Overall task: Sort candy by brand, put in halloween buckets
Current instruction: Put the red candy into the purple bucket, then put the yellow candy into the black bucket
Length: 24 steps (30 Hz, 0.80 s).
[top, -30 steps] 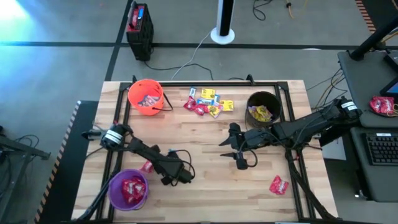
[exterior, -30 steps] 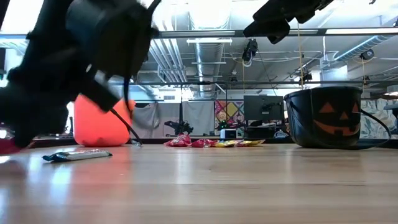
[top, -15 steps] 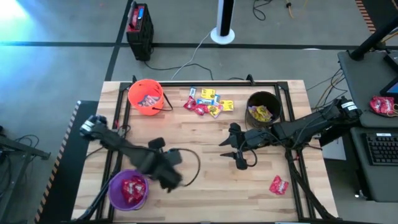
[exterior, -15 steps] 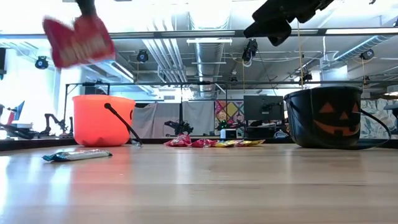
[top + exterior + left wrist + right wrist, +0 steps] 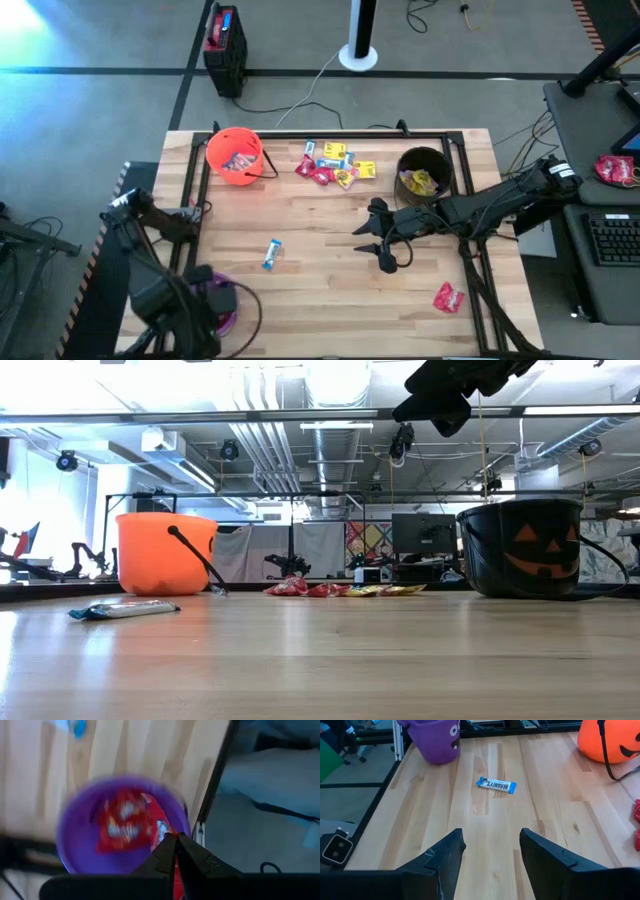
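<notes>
The left gripper (image 5: 175, 851) hung over the purple plastic bucket (image 5: 80, 827), fingers shut on a red candy packet (image 5: 161, 827), mostly hidden. From above, the arm hid most of that bucket. A blue-and-white wrapped candy bar (image 5: 271, 254) lay mid-table. The right gripper (image 5: 383, 248) hovered open, holding nothing. Farther back sat the orange bucket (image 5: 234, 155), the mixed candy pile (image 5: 335, 164) and the black bucket (image 5: 423, 175).

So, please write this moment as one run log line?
left gripper: shut on red candy, above purple bucket | right gripper: open, empty, mid-table | blue-and-white candy: loose on table
</notes>
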Tool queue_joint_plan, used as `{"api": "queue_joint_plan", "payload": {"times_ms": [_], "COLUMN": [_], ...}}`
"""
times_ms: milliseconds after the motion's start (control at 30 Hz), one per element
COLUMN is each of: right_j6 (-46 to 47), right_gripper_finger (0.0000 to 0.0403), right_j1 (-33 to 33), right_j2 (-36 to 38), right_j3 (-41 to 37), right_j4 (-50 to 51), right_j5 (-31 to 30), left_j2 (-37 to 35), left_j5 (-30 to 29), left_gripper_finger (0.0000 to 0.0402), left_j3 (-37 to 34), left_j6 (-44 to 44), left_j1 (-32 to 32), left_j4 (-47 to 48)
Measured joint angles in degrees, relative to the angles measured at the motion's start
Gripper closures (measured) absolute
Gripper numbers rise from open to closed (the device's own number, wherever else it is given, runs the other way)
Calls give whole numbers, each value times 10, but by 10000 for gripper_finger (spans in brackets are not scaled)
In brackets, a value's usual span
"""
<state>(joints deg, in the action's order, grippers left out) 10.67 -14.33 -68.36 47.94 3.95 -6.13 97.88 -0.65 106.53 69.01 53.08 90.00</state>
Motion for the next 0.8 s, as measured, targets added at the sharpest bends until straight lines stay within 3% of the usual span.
{"api": "queue_joint_plan", "payload": {"times_ms": [133, 333, 467, 600, 700, 800], "right_j6": [2, 12, 26, 30, 34, 54], "right_gripper_finger": [216, 216, 216, 216, 216, 216], "right_j1": [0, 0, 0, 0, 0, 0], "right_j2": [0, 0, 0, 0, 0, 0], "right_j3": [0, 4, 4, 4, 4, 4], "right_j4": [0, -4, -4, -4, -4, -4], "right_j5": [0, 0, 0, -1, -15, -19], "left_j2": [0, 1, 1, 1, 1, 1], "left_j5": [-3, 41, 76, 75, 33, -76], "left_gripper_finger": [401, 398, 372, 333, 309, 299], "left_j3": [-45, -112, -149, -163, -158, -131], "left_j6": [92, 122, 132, 134, 106, 59], "left_j1": [31, 34, 33, 33, 33, 31], "left_j4": [0, 0, 1, 1, 1, 1]}}
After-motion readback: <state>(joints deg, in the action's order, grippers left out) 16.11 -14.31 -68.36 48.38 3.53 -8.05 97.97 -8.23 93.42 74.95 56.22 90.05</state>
